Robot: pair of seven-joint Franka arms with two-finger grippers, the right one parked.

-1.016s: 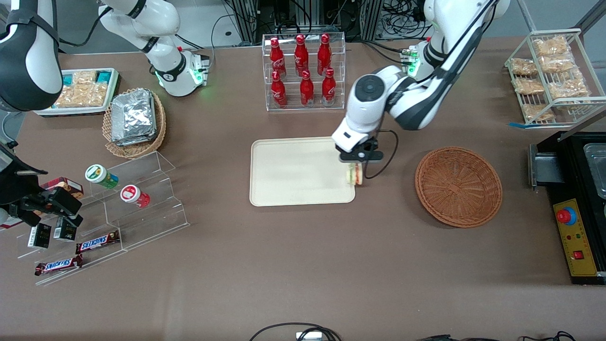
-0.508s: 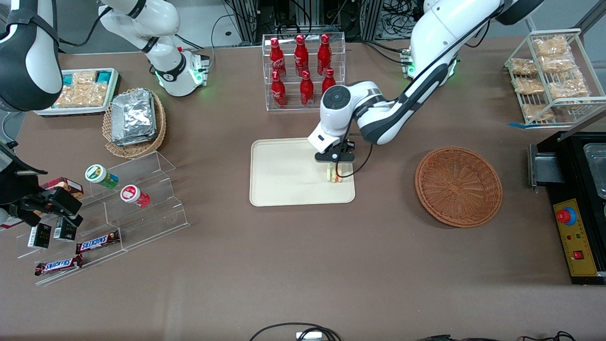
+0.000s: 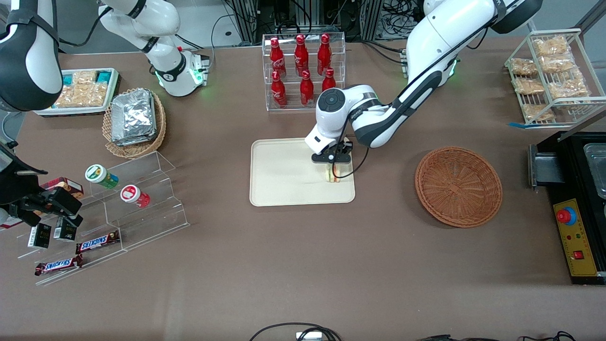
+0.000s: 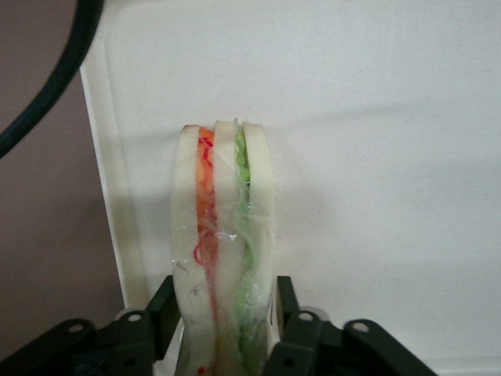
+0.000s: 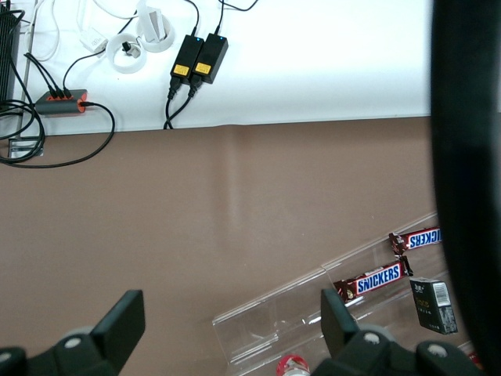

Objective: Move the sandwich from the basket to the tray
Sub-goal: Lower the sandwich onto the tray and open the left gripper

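Observation:
My left gripper (image 3: 333,166) is opening around the sandwich (image 3: 333,174), a pale bread wedge with orange-red and green filling. The wedge stands on edge on the beige tray (image 3: 284,175), near the tray's end toward the working arm. In the left wrist view the sandwich (image 4: 223,258) stands between the black fingers (image 4: 291,329) with the tray (image 4: 376,157) right under it. The orange-brown wicker basket (image 3: 458,186) lies empty on the table beside the tray, toward the working arm's end.
A clear rack of red bottles (image 3: 303,71) stands farther from the camera than the tray. A tan basket of foil packets (image 3: 134,121) and a clear stepped stand with snacks (image 3: 109,208) lie toward the parked arm's end. A black box (image 3: 575,208) and wire rack (image 3: 551,76) lie toward the working arm's end.
My left gripper carried the sandwich from the tray's edge to over the tray, then lowered slightly. The last half second shows little movement.

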